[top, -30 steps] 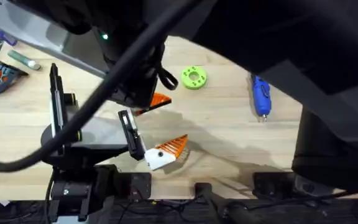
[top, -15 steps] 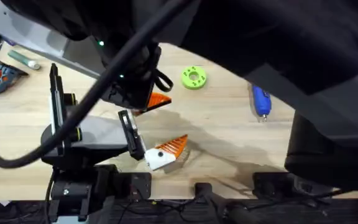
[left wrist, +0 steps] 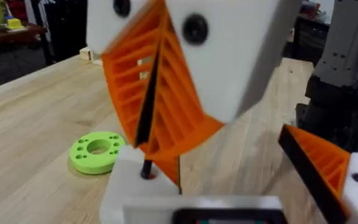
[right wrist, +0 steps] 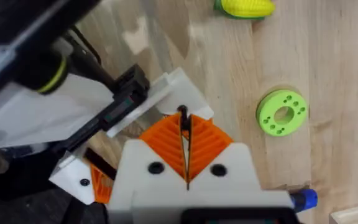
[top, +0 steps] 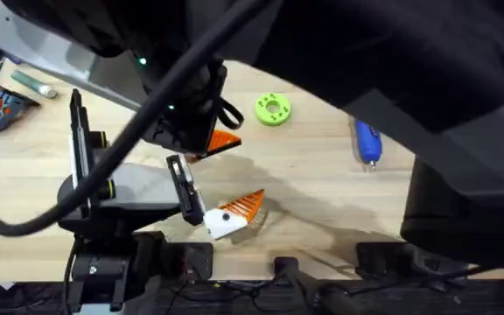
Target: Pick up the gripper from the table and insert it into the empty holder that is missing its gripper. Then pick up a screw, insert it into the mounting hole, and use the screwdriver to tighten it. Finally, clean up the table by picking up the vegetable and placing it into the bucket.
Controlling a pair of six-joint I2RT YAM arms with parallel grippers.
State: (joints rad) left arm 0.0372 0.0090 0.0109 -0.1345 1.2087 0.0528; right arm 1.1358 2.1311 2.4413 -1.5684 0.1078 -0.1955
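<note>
Nothing on the wooden counter (top: 304, 188) has shifted since half a second ago; before that, the dark arm overhead slid slightly left. The left claw (left wrist: 160, 93) has its orange ribbed fingers wide apart; the right claw (right wrist: 185, 146) has its fingers pressed together, clamped on a small black screw. Beyond the right claw lies the yellow toy vegetable (right wrist: 247, 7); the bright blue pen-shaped screwdriver (top: 367, 143) lies well apart from the left claw, past the flat green ring-shaped dish (top: 273, 109).

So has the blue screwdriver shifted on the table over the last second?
No. The screwdriver lies at the same spot and angle relative to the green ring-shaped dish; more of its top end is now hidden by the dark arm passing close under the overhead camera.
</note>
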